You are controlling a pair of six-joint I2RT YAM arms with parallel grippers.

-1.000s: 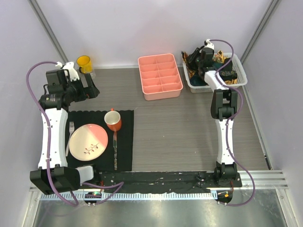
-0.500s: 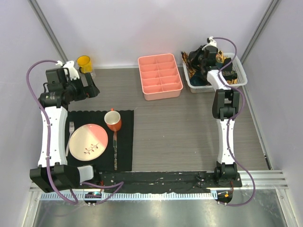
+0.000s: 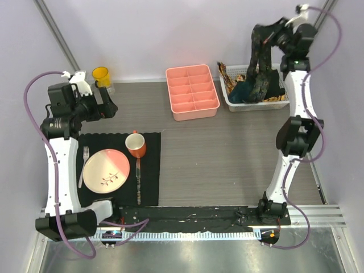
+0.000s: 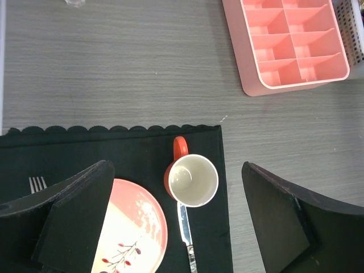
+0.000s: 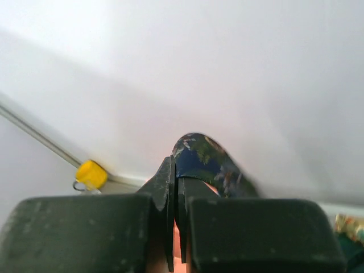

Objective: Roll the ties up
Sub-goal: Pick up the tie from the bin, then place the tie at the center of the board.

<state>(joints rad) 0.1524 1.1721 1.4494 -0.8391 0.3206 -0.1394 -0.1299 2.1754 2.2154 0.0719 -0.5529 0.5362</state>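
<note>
Tie [image 3: 259, 65] pinched in right gripper [image 5: 175, 168], tail buried in basket [image 3: 239, 106]; left gripper [image 4: 176, 166] spread wide.

Bright, even and diffuse, with only soft, faint shadows on the tabletop [image 3: 227, 148]. Strong glare along the metal strip [image 3: 187, 253] at the near edge. Sharp in the left wrist view; hazy in the right wrist view, slightly blurred on the dark tie [image 5: 207, 159] and yellow cup [image 5: 91, 174].

I found no legible text, label, brand, number or sign on any surface in my three camera views.
</note>
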